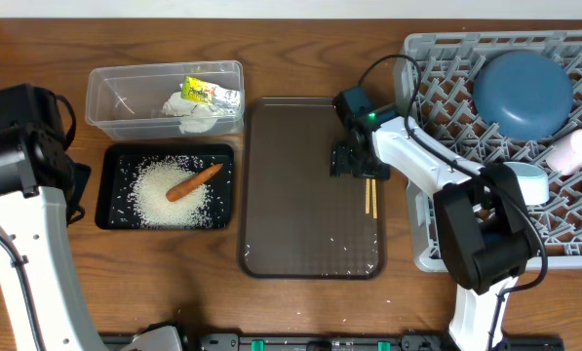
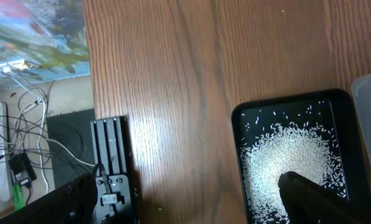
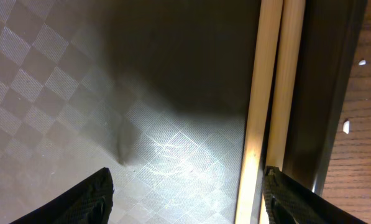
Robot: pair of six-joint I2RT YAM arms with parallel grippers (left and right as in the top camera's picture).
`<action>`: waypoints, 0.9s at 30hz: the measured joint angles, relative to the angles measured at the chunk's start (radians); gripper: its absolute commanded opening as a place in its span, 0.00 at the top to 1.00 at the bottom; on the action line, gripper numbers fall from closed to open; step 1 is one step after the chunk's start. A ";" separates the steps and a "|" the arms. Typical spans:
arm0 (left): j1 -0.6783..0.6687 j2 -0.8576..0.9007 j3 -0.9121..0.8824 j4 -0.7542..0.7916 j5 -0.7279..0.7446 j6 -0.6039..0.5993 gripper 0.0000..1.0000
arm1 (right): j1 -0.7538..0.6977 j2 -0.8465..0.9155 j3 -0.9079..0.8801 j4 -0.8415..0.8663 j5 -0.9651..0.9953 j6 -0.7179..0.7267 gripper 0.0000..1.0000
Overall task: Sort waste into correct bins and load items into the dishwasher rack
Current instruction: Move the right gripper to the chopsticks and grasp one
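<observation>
- Overhead: the grey dishwasher rack (image 1: 437, 255) fills the right side. In it sit a big blue bowl (image 1: 522, 93) and a white cup (image 1: 573, 151) lying on its side.
- A brown tray (image 1: 300, 195) lies in the middle of the table (image 1: 300, 58). Two wooden chopsticks (image 1: 370, 198) rest side by side near its right rim.
- The right gripper (image 1: 354, 164) hangs over the tray at the upper end of the chopsticks.
- On the left, a black tray (image 1: 110, 185) holds a heap of rice (image 1: 159, 195) with an orange carrot (image 1: 194, 182) on top.
- Just behind it, a clear tub (image 1: 115, 88) holds a crumpled tissue (image 1: 188, 115) and a yellow-green wrapper (image 1: 208, 93).
- The left arm (image 1: 18, 156) stands at the left edge, beside the black tray.
- Left wrist: the left gripper (image 2: 191, 211) is spread wide with nothing between its fingers (image 2: 61, 202). It hovers above bare wood near the table's edge. One finger overlaps the rice in the black tray, and a corner of the clear tub shows at the right.
- Right wrist: the right gripper is spread low over the brown tray, pinching nothing. The chopsticks run between its fingers (image 3: 79, 199), close against the one nearer the tray rim; whether that finger touches them I cannot tell. A few rice grains lie on the wood beyond the rim.
</observation>
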 measured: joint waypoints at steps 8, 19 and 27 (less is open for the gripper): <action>0.000 0.000 0.000 0.000 0.000 0.000 0.05 | 0.004 0.010 0.000 0.013 0.002 0.000 0.27; 0.000 0.000 0.000 0.000 0.000 0.000 0.05 | 0.021 0.013 -0.002 0.020 0.021 0.009 0.38; 0.000 0.000 0.000 0.000 0.000 0.000 0.05 | 0.022 0.010 -0.031 0.031 0.077 0.084 0.52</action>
